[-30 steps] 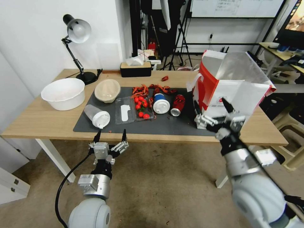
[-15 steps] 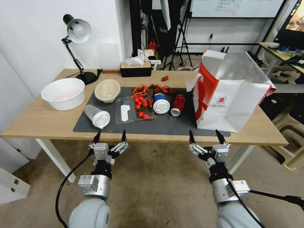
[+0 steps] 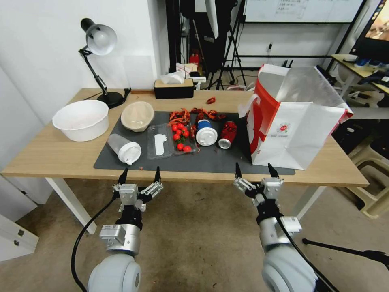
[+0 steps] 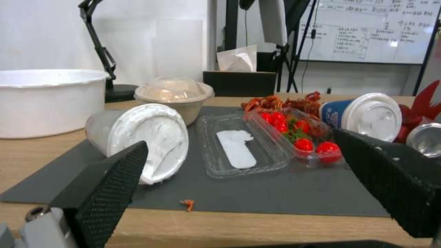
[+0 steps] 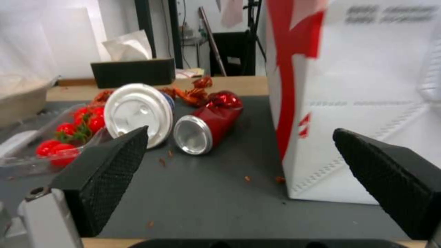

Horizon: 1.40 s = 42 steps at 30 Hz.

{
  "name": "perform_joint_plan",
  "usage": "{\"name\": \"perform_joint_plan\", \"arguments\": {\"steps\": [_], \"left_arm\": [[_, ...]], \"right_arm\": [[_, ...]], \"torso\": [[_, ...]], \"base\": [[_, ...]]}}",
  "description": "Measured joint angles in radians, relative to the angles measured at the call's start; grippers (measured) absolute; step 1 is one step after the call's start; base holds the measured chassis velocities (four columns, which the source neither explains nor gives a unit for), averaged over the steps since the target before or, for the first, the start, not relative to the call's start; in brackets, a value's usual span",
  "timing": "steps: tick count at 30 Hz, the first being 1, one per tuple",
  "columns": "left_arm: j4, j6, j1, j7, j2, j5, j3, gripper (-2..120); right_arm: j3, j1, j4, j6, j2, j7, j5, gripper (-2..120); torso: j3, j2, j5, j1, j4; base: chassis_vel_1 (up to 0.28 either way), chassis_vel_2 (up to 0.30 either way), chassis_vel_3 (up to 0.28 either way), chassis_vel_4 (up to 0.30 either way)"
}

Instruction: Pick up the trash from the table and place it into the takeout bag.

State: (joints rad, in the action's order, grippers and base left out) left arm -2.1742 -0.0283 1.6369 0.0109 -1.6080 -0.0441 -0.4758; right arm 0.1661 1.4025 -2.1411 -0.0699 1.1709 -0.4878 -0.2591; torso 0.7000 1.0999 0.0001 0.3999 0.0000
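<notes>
On the dark mat [image 3: 210, 160] of the table [image 3: 44, 156] lies the trash: a red can [image 3: 227, 134] on its side, a blue cup [image 3: 205, 133] with a white lid, a clear lidded cup [image 3: 125, 149] tipped over, a beige bowl [image 3: 137, 115], an open clamshell of red tomatoes [image 3: 180, 138] and red shell scraps [image 3: 190, 114]. The takeout bag [image 3: 291, 121] stands open at the mat's right end. My left gripper [image 3: 140, 172] hangs open before the table's front edge, facing the clear cup [image 4: 142, 141]. My right gripper [image 3: 254, 169] is open too, facing the can [image 5: 206, 127] and the bag [image 5: 358, 103].
A big white bowl [image 3: 81, 119] sits at the left. A black desk lamp [image 3: 99, 40] and a black tissue box [image 3: 174, 88] stand along the back edge. One red scrap [image 3: 210, 100] lies behind the mat. Chairs and desks stand to the right of the table.
My right gripper has dropped from in front of the bag to just before the table's front edge and shifted left. The left arm has stayed where it was.
</notes>
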Motion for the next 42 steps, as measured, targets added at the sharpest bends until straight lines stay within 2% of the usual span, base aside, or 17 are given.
{"name": "perform_joint_plan", "arguments": {"steps": [5, 11, 19, 31, 42], "left_arm": [[0.002, 0.0, -0.001, 0.001, 0.0, 0.004, 0.0, 100], [0.003, -0.004, 0.001, 0.002, 0.0, 0.006, -0.003, 100], [0.003, -0.012, 0.005, 0.001, 0.0, 0.006, -0.011, 100], [0.013, -0.021, 0.003, -0.002, 0.0, 0.005, -0.016, 100], [0.022, -0.03, 0.003, -0.004, 0.0, 0.004, -0.018, 100]], "right_arm": [[-0.051, -0.108, 0.067, -0.039, 0.007, -0.025, -0.037, 100], [-0.139, -0.316, 0.177, -0.117, 0.038, -0.102, -0.096, 100], [-0.198, -0.449, 0.289, -0.217, 0.059, -0.196, -0.146, 100], [-0.222, -0.55, 0.406, -0.241, 0.09, -0.225, -0.199, 100], [-0.222, -0.572, 0.445, -0.245, 0.103, -0.228, -0.2, 99]], "torso": [[0.0, 0.0, -0.0001, 0.0, 0.0], [0.0, 0.0, -0.0003, 0.0, 0.0002], [0.0, 0.0, -0.0001, 0.0, -0.0001], [0.0, 0.0, -0.0002, 0.0, 0.0], [0.0, 0.0, -0.0001, 0.0, 0.0]], "base": [[0.0, 0.0, 0.0, 0.0], [0.0, 0.0, 0.0, 0.0], [0.0, 0.0, 0.0, 0.0], [0.0, 0.0, 0.0, 0.0], [0.0, 0.0, 0.0, 0.0]]}}
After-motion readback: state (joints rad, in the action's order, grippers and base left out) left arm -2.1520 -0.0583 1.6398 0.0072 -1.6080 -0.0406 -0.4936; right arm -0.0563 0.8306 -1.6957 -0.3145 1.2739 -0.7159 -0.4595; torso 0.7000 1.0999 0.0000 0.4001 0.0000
